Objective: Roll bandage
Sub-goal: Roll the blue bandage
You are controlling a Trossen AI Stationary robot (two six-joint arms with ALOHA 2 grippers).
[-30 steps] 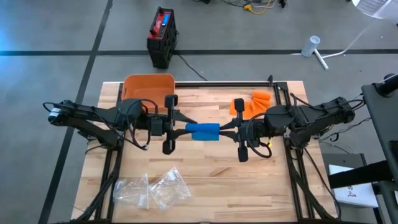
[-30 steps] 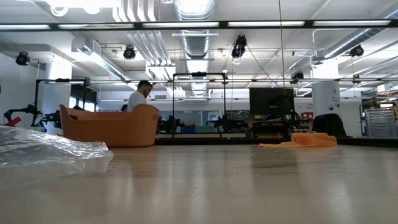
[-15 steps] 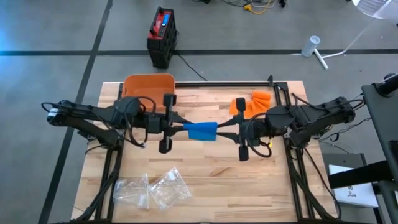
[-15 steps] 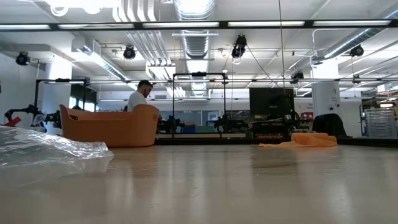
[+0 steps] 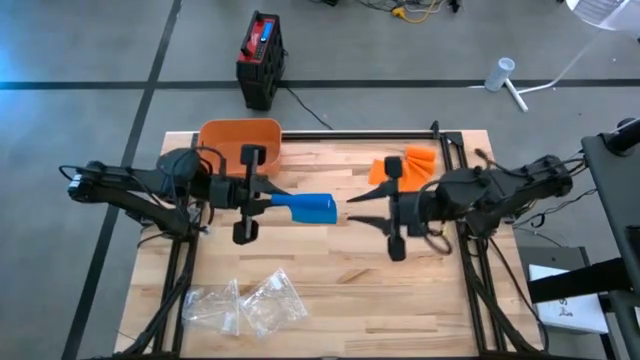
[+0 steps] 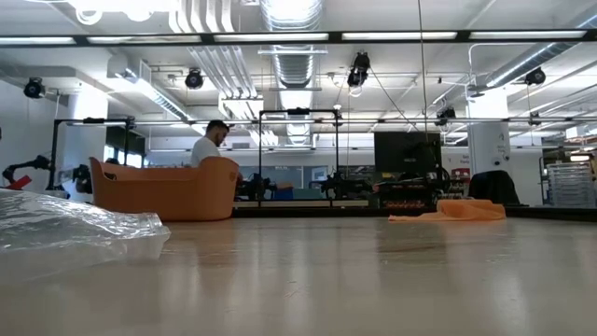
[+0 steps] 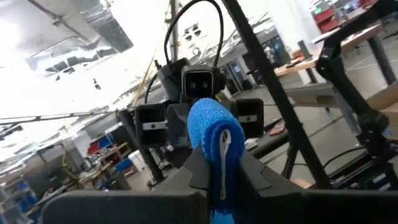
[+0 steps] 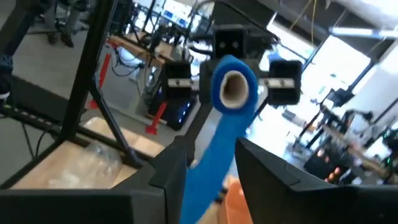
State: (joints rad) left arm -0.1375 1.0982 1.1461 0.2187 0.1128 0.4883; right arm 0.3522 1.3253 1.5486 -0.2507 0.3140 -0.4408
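Above the middle of the wooden table [image 5: 330,290], the left gripper [image 5: 272,203] pinches one end of the blue bandage roll [image 5: 313,208], fingers pressed tight on it, roll held off the surface and pointing toward the other arm. Right gripper [image 5: 352,210] sits just beside the roll's free end, fingers spread, not touching it. Loose blue strip hangs from the roll between the right fingers in the right wrist view. Orange tub [image 5: 238,140] at the far left edge; orange cloth [image 5: 405,165] far right; crumpled clear plastic bags [image 5: 245,303] near front. Person [image 6: 211,145] visible beyond the tub in the low view.
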